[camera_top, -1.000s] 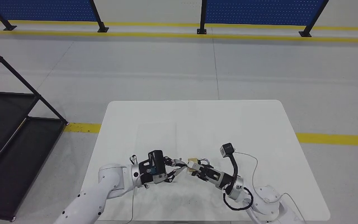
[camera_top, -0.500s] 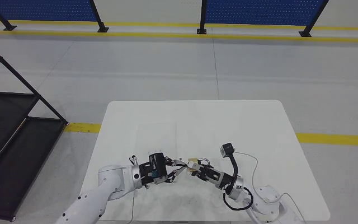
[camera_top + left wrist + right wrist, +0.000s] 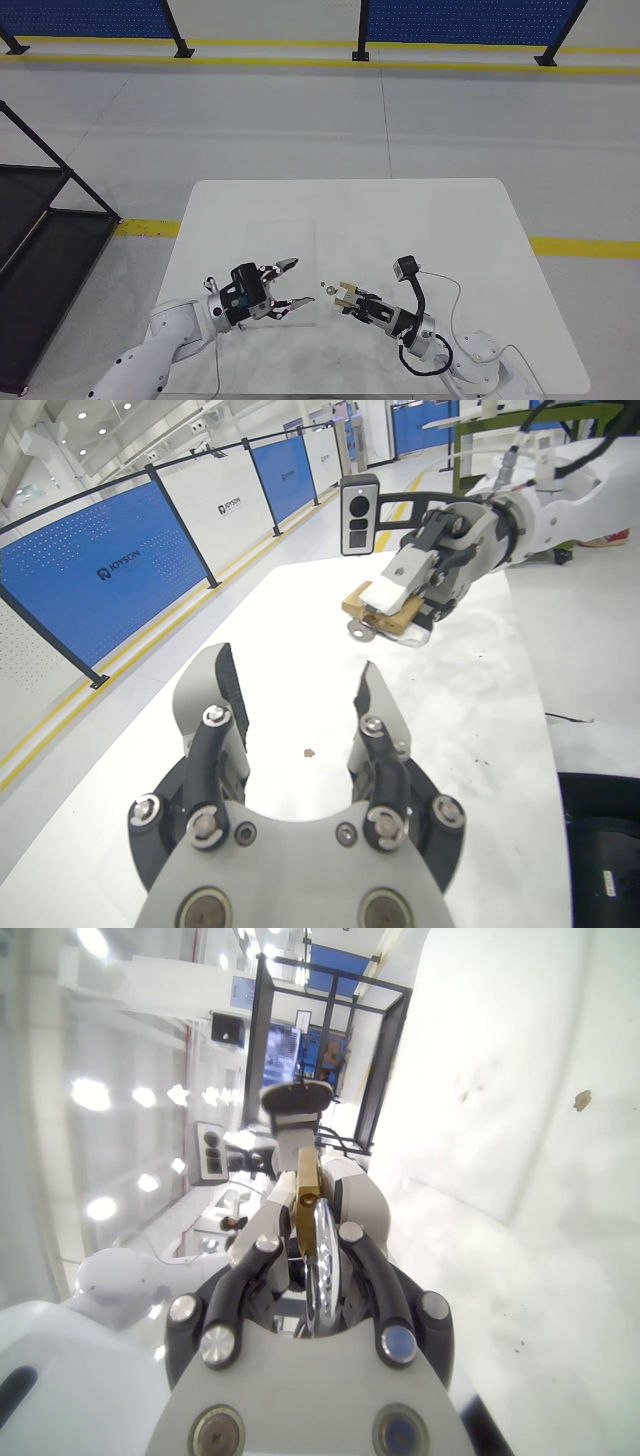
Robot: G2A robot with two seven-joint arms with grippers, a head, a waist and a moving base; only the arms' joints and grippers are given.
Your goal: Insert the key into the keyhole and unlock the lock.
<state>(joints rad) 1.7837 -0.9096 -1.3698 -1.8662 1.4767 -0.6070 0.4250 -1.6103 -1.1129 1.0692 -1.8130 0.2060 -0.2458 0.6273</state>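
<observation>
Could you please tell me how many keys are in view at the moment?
1. The key juts from the brass lock, which the right tool grips, facing the open left tool. Another could be hidden behind the arms.

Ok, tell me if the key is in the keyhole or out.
In: the key juts from the brass padlock, only its head showing; the right hand grips the padlock.

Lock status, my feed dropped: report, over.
Left pincer open, empty, apart from lock. Right pincer shut on lock, held off table. Key inserted in lock. Nothing between pincers.
</observation>
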